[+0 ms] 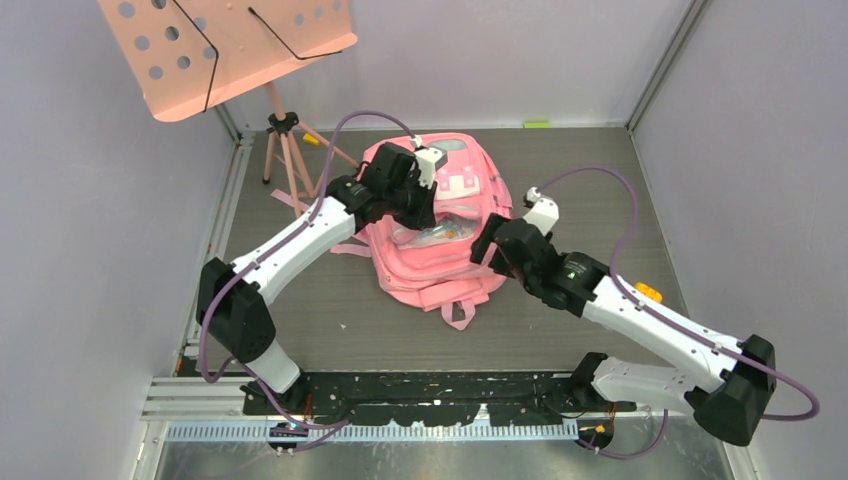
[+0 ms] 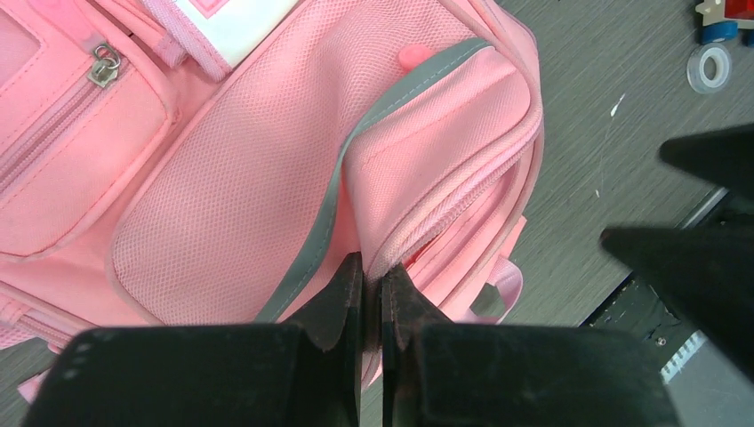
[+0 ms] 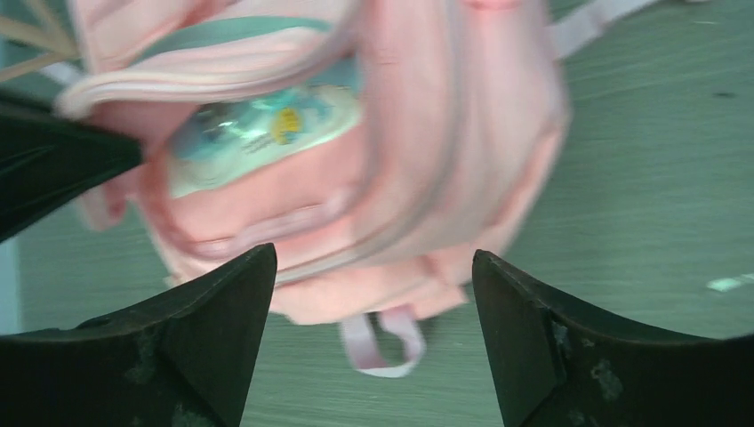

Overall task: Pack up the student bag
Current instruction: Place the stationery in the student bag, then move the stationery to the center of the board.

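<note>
Centrally placed: student bag [image 1: 432, 275] lay on the counter [image 1: 330, 325], its top gaping over a printed item [image 3: 258, 133].
Left gripper [image 2: 372, 269]: clenched on the bag's fabric beside the reflective strip [image 2: 329, 222].
Right gripper [image 3: 373, 258]: released, jaws wide, empty, near the bag.

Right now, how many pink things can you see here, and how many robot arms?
Pink bag: 1
Pink stand: 1
Robot arms: 2, the left arm and the right arm
Total: 4
</note>
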Robot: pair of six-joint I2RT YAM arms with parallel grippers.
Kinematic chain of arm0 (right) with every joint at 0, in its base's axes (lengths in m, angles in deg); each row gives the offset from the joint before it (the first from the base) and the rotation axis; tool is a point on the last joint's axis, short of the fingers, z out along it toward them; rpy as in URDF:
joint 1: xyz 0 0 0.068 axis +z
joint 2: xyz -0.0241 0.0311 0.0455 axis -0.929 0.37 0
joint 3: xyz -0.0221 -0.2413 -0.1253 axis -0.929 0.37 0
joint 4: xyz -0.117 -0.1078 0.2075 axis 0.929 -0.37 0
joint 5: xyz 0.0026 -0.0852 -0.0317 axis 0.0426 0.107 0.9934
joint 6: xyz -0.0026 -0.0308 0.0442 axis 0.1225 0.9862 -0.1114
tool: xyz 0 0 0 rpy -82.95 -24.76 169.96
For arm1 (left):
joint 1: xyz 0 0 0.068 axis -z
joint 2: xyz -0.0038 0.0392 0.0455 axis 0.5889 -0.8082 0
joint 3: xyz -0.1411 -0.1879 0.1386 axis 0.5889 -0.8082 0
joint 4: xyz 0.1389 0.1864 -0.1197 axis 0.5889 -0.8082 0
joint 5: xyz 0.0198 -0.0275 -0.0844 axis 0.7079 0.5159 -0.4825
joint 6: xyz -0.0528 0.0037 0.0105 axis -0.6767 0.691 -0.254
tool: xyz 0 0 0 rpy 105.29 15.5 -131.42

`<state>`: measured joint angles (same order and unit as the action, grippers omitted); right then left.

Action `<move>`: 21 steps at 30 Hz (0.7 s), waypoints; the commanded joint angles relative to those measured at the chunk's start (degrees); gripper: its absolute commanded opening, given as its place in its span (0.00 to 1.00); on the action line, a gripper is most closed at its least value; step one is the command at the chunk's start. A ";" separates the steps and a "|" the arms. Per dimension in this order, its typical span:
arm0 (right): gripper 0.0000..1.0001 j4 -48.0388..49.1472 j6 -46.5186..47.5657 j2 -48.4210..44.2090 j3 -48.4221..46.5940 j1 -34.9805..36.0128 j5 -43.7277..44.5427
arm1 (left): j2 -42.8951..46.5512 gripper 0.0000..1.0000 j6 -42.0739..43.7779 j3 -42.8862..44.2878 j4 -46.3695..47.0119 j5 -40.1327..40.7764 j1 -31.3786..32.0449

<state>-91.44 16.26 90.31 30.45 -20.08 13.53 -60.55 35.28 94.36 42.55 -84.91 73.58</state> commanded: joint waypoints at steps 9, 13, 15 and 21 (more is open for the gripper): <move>0.98 -25.71 -12.99 -8.30 9.72 -27.47 4.73 | 5.06 0.00 -0.90 1.09 2.41 -0.35 -0.46; 1.00 -25.63 -16.95 -8.43 12.32 -32.42 9.91 | 5.22 0.00 -1.22 0.96 2.72 -0.83 -0.43; 1.00 -24.72 -17.58 -8.04 13.13 -34.65 12.06 | 5.14 0.00 -1.51 0.90 2.88 -1.33 -0.48; 1.00 -17.51 -10.01 -5.01 15.26 -43.18 12.34 | 4.80 0.00 -1.89 0.61 3.26 -1.77 -0.48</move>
<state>-114.39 2.90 83.56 44.63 -59.07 22.43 -59.96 35.41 94.36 42.58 -84.98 73.56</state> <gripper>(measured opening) 0.996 0.061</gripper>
